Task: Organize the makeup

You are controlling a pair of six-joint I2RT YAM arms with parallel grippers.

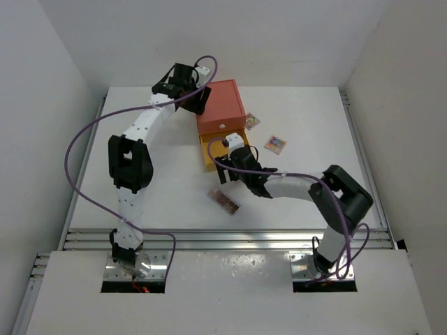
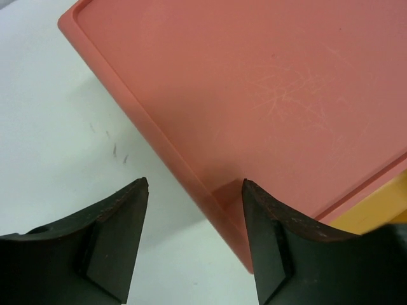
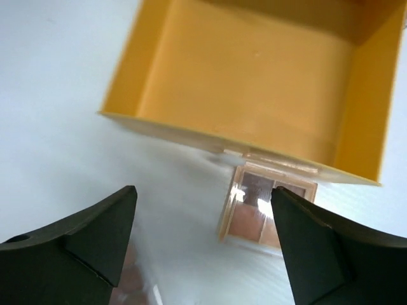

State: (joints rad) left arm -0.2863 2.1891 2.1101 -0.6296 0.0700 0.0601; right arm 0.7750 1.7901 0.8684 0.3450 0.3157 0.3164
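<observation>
We are seeing the left pincer (image 2: 194, 184) spread over a corner of the orange-red box (image 2: 267, 95). The right pincer (image 3: 203, 190) is hovering spread above a square palette (image 3: 264, 216) lying on the tabletop (image 3: 57, 95), just beside the open yellow drawer (image 3: 146, 70).

A: Orange-red box top (image 2: 286, 95), matt plastic w/ fine scratches?
B: Yes. Yellow drawer (image 3: 254, 82) is smooth plastic, slight shine. Square palette (image 3: 251, 213) has glossy clear cover. Table (image 3: 57, 95) is smooth, a bit reflective.
</observation>
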